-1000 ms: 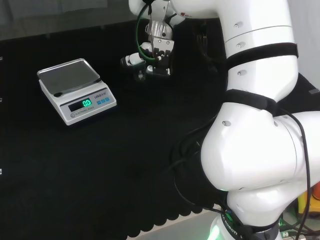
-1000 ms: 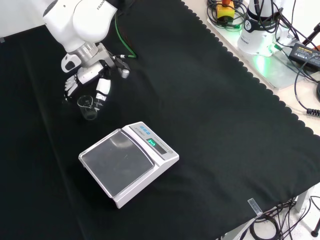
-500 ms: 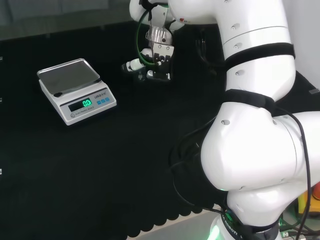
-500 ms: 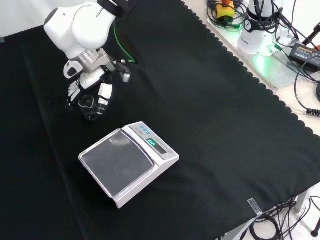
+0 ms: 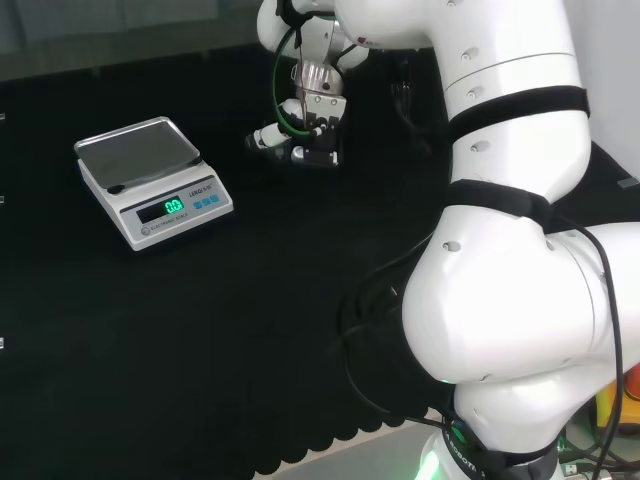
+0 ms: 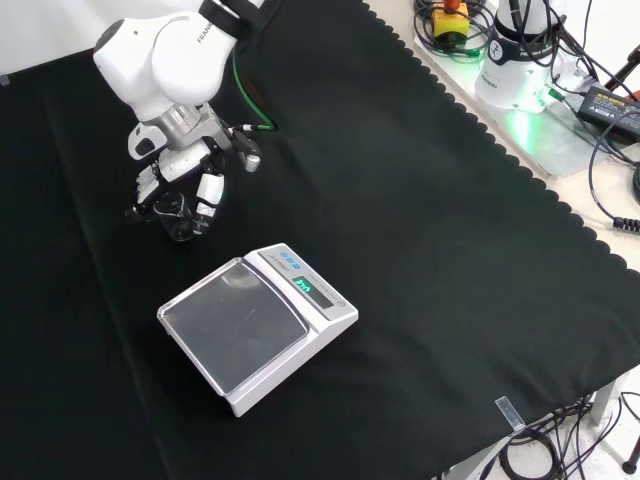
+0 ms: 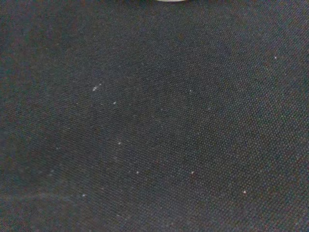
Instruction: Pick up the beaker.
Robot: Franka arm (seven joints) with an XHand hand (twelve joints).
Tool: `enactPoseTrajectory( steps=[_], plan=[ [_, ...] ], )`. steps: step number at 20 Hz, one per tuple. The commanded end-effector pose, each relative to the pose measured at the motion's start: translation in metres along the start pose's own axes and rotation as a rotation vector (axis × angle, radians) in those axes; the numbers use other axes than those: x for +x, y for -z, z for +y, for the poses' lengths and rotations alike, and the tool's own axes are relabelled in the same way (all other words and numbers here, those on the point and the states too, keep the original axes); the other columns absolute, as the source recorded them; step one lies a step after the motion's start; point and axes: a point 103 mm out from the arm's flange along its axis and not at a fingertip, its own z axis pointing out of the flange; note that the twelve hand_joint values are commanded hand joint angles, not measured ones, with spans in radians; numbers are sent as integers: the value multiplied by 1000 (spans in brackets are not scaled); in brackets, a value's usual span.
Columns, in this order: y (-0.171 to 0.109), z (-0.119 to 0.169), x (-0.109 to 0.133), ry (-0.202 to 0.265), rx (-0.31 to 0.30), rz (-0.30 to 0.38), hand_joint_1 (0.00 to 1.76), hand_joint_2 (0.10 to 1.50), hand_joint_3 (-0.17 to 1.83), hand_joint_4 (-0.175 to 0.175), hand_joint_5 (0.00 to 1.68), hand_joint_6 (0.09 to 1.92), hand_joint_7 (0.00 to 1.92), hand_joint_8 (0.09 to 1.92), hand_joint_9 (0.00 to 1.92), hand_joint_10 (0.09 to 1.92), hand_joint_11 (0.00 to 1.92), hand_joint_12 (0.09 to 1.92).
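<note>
A small clear glass beaker stands upright on the black cloth, just beyond the scale in the front view. The black and white hand has come down over it. Its fingers reach down on one side of the beaker and the thumb side on the other, with the glass between them. They look fairly straight, and I cannot tell whether they touch it. In the head view the hand hangs low over the cloth and hides the beaker. The wrist view looks at bare black cloth.
A white digital scale with a steel pan sits on the cloth close to the beaker; in the head view the scale is left of the hand. The arm's large white links take up the head view's right. Cables and boxes lie beyond the cloth's edge.
The hand has dropped lower and moved slightly toward the scale, from above the beaker to around it. The beaker and the scale have stayed put.
</note>
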Motion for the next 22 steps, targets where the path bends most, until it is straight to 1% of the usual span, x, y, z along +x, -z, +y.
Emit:
enactPoseTrajectory(
  steps=[1,2,3,5,6,7,8,9,10,11,14,16,18,19,20,22],
  plan=[
    [5,-1,-2,-12,-181,-22,631,890,140,-98,558,113,549,843,689,771,389,1419],
    [7,-2,-2,-12,-206,-28,672,891,149,-99,611,170,641,821,818,718,474,1389],
    [9,-4,-2,-11,-233,-35,716,889,162,-101,678,269,735,795,944,659,560,1357],
    [15,-8,-1,-8,-293,-54,804,876,204,-103,836,475,918,743,1163,557,708,1290],
    [19,-10,-1,-3,-327,-63,849,862,234,-103,948,536,1038,706,1289,513,780,1260],
    [24,-14,0,3,-359,-70,941,864,255,-3,1059,592,1175,650,1407,469,853,1225],
    [28,-17,1,7,-390,-73,1013,854,282,78,1148,601,1294,587,1503,428,911,1199],
    [33,-21,1,12,-422,-73,1062,821,338,126,1221,573,1399,522,1586,384,965,1168],
    [38,-24,2,16,-450,-74,1094,769,422,152,1276,543,1486,458,1653,337,1011,1139],
    [43,-28,3,20,-473,-74,1114,719,506,165,1310,532,1550,399,1706,290,1044,1117],
    [61,-40,6,32,-525,-76,1142,618,683,175,1346,552,1683,271,1814,173,1133,1051],
    [76,-49,9,39,-546,-76,1150,594,728,159,1349,567,1725,219,1855,124,1171,1025],
    [90,-57,11,50,-550,-81,1155,585,745,143,1351,573,1744,197,1873,102,1192,1012],
    [98,-61,12,62,-539,-85,1157,583,750,134,1351,575,1751,189,1879,95,1200,1006],
    [108,-65,13,77,-511,-91,1158,581,752,129,1352,576,1755,185,1883,91,1204,1002],
    [129,-74,15,113,-438,-108,1159,579,756,125,1352,577,1763,183,1889,87,1208,1000]
  ],
)
